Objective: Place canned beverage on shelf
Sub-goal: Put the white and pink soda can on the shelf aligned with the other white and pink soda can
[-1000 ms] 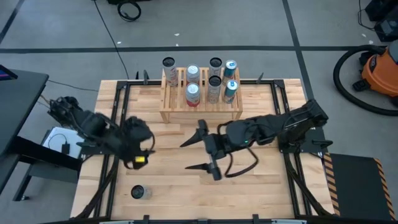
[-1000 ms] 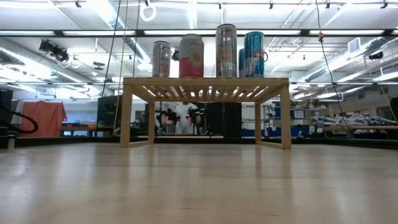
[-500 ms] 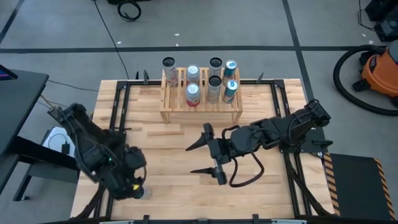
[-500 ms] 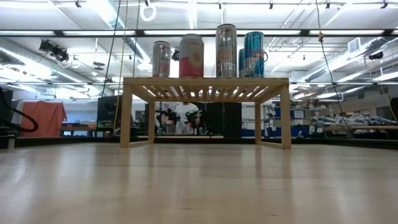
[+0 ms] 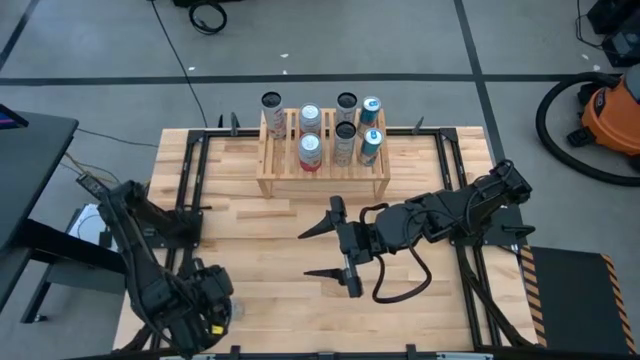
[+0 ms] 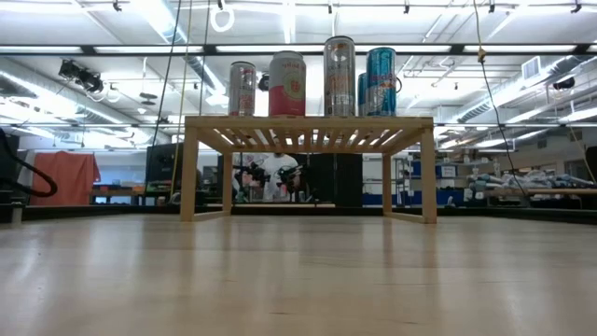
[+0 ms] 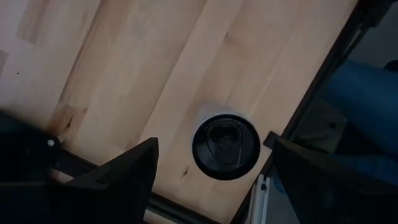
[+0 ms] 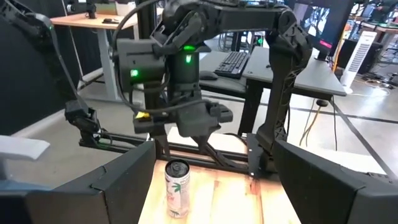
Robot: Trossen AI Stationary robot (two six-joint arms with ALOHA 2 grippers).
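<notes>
Left wrist view: left gripper (image 7: pixel 214 168) hangs open above the can (image 7: pixel 225 146); next, drop and grab it, then shelf (image 5: pixel 322 160); right gripper (image 5: pixel 328 250) open, idle

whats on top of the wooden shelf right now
Seven upright cans stand on the shelf: six on the slats, one at its far-left corner. The low view shows only five; the rest are hidden behind them.

**Surroundings of a pale wood counter in a workshop**

A butcher-block counter (image 5: pixel 290 250) fills the centre of the overhead frame, standing on grey floor marked with dark lines. An orange shop vacuum (image 5: pixel 612 115) with a black hose sits at the right edge. A coiled black cable (image 5: pixel 208 16) lies at the top. The right wrist frame shows a keyboard (image 8: pixel 232 61) on a desk at upper centre.
</notes>
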